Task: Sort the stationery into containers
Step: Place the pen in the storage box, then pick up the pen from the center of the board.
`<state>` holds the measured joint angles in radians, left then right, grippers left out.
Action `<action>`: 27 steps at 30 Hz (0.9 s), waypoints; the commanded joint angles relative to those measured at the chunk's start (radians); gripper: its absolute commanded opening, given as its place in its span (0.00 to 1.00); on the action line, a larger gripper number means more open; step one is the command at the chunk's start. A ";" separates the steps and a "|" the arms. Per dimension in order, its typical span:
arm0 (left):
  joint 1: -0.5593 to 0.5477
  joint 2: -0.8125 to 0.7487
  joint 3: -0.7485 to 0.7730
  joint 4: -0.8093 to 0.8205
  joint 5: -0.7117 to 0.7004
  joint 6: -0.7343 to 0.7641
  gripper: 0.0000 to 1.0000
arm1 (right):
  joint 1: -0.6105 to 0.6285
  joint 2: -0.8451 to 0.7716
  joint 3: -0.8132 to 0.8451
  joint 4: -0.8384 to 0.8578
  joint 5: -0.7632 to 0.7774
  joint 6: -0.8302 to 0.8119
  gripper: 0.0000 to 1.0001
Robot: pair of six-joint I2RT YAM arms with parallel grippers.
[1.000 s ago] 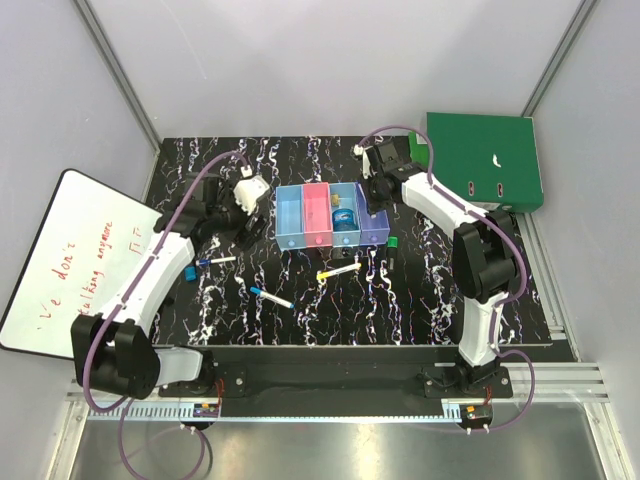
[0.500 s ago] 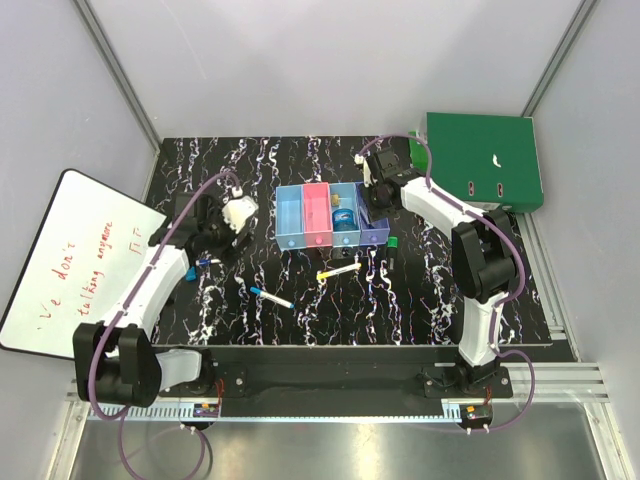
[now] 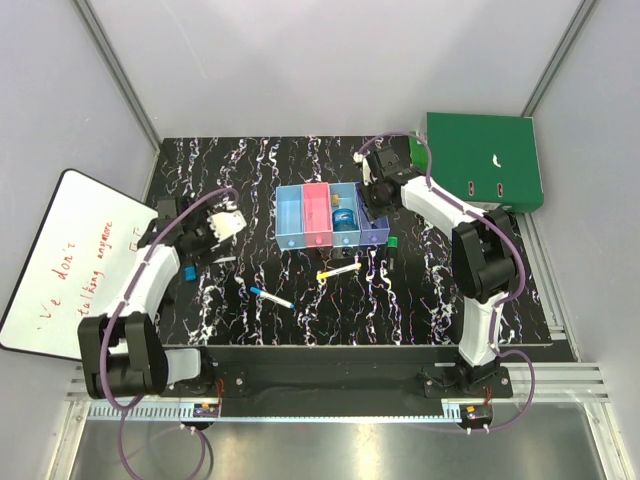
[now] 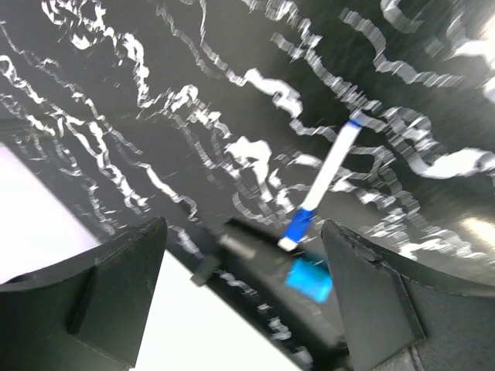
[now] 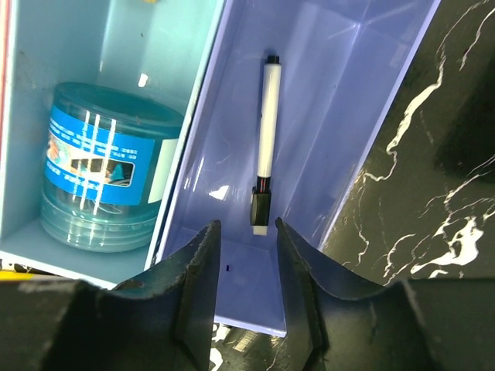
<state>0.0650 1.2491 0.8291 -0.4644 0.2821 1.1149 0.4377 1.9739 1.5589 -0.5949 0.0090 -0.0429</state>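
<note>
The four joined bins [image 3: 290, 243] stand mid-table: light blue, pink, light blue, purple. The round blue object [image 3: 343, 220] lies in the third bin and shows in the right wrist view [image 5: 104, 185]. My right gripper [image 3: 374, 192] hangs open and empty over the purple bin [image 5: 340, 116], which holds a white marker with a black cap [image 5: 266, 147]. My left gripper [image 3: 216, 226] is open and empty above a small white stick with a blue end [image 4: 325, 179] and a blue piece [image 4: 309, 280]. A blue-capped white marker [image 3: 272, 298], a yellow-and-white pen [image 3: 339, 270] and a green-capped dark marker [image 3: 394, 246] lie on the table.
The whiteboard with red writing [image 3: 70, 260] leans at the left edge, close under my left gripper [image 4: 46, 247]. The big green folder [image 3: 485, 160] lies at the back right, behind my right arm.
My left gripper has moved left and toward the near side, away from the bins and toward the whiteboard. My right gripper has stayed over the purple bin.
</note>
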 commanded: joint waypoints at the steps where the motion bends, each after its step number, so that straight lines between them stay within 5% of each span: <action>1: 0.050 0.055 0.062 0.041 0.051 0.210 0.86 | -0.001 -0.063 0.069 0.038 0.019 -0.040 0.43; 8: 0.085 0.110 0.048 0.038 0.091 0.378 0.86 | 0.001 -0.095 0.090 0.047 0.037 -0.074 0.45; 27: 0.098 0.256 0.068 -0.137 0.136 0.497 0.84 | 0.001 -0.135 0.122 0.061 0.075 -0.118 0.46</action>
<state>0.1513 1.4937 0.8524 -0.5404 0.3515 1.5620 0.4377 1.9041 1.6424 -0.5648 0.0631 -0.1394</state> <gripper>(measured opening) 0.846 0.458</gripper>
